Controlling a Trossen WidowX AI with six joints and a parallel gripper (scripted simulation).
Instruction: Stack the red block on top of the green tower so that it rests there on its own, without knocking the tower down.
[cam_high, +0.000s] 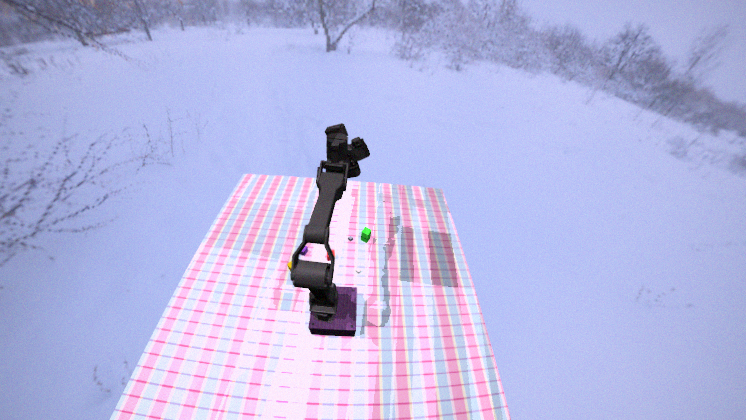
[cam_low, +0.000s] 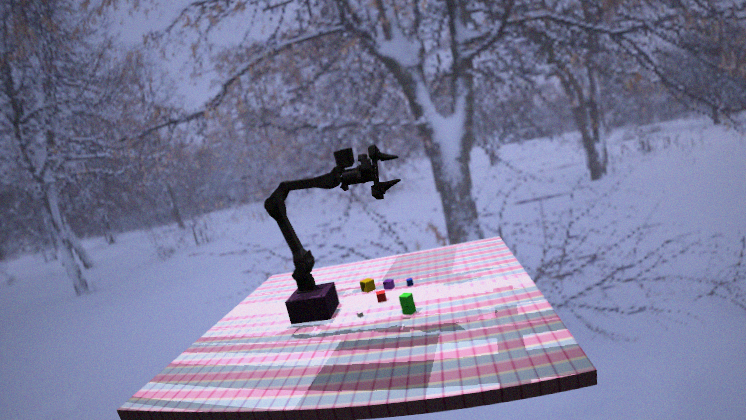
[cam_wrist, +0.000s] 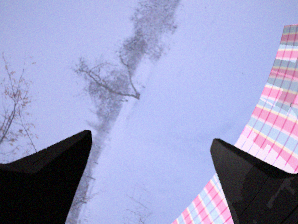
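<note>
The red block (cam_low: 381, 296) (cam_high: 330, 255) lies on the checked table, partly hidden by the arm in the top view. The green tower (cam_low: 407, 303) (cam_high: 365, 234) stands upright on the table, farther from the arm's base than the red block. My gripper (cam_low: 398, 169) (cam_wrist: 154, 141) is open and empty, high above the table and pointing roughly level outward. In the wrist view its fingers stand wide apart with only snow, trees and part of the table beyond. Neither block shows in the wrist view.
A yellow block (cam_low: 367, 284) (cam_high: 290, 266) and a purple block (cam_low: 388, 283) (cam_high: 303, 250) lie near the red block. A small blue block (cam_low: 409, 281) lies behind the green tower in the exterior view. A small grey piece (cam_low: 359, 314) lies near the dark base (cam_low: 312, 305).
</note>
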